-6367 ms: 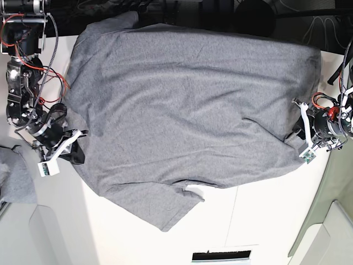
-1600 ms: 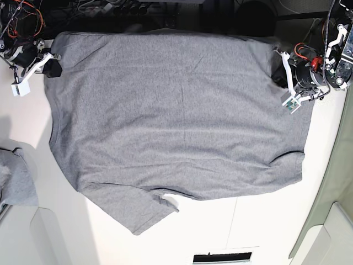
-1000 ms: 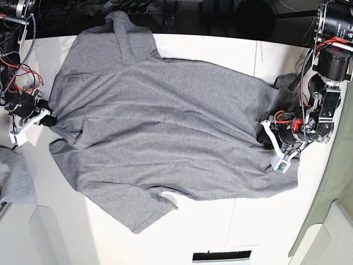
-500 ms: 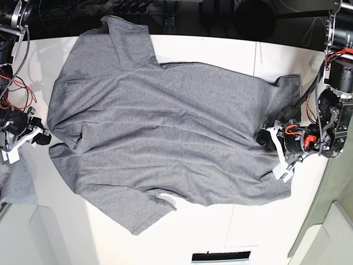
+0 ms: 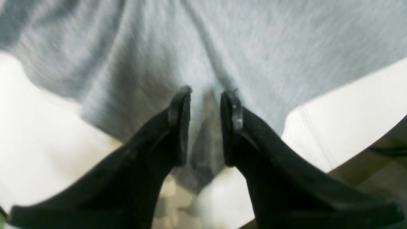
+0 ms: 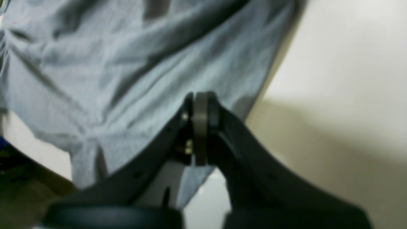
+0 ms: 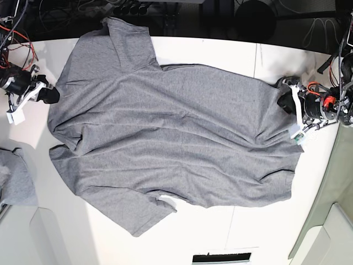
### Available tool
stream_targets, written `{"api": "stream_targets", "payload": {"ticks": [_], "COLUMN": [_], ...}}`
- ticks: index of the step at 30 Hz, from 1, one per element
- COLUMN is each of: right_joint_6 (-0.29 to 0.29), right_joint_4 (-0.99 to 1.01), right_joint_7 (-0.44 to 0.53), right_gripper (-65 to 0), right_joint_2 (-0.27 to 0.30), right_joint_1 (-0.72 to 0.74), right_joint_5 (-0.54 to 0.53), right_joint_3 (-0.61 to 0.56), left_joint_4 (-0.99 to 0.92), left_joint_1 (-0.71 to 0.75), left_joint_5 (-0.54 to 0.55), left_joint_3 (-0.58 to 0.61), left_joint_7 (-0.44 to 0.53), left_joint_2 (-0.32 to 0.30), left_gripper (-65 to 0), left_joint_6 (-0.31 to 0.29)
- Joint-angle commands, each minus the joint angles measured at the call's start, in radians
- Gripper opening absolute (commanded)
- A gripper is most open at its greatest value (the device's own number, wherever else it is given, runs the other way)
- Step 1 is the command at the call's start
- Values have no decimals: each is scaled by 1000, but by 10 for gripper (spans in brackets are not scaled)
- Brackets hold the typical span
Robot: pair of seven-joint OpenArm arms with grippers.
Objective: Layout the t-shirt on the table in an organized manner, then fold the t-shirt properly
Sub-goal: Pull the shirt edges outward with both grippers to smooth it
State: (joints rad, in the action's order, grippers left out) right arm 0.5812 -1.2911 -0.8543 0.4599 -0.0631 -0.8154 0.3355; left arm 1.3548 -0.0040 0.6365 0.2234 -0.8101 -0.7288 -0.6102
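While no writing is readable, both hands are empty above the t-shirt (image 7: 171,132): left hand (image 5: 206,95), right hand (image 6: 200,98).

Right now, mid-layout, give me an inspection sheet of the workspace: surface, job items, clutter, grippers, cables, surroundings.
Surface: white table, thin dark seam lines, bare around the shirt.
Job's things: grey t-shirt spread wide but wrinkled; one sleeve hangs past the dark rear edge, the other lies flat toward the near edge.
Clutter: a smaller grey cloth bundle at the edge of the base view, apart from the shirt.
Grippers: left gripper is part open and empty above the shirt's edge; right gripper is shut and empty above the shirt's edge at the opposite side.
Cables: red and black wires on the right arm; red wires on the left arm, none on the shirt.
Surroundings: dark equipment behind the table, too dim to identify.
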Motion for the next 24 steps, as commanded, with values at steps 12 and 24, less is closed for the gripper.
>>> {"api": "stream_targets", "payload": {"ticks": [12, 24], "right_joint_6": [10, 9], "right_joint_4": [100, 237], "right_joint_7": [127, 128], "right_gripper": [-650, -650], "right_joint_2": [19, 95], "right_joint_1": [-18, 188], "right_joint_5": [143, 146], "right_joint_3": [-13, -15], "left_joint_4": [-13, -100], "left_joint_1": [85, 87], "left_joint_5": [-267, -359], "left_joint_3": [-9, -9], "left_joint_7": [164, 137], "left_joint_2": [-14, -19], "left_gripper": [-476, -476], "left_joint_6": [85, 101]}}
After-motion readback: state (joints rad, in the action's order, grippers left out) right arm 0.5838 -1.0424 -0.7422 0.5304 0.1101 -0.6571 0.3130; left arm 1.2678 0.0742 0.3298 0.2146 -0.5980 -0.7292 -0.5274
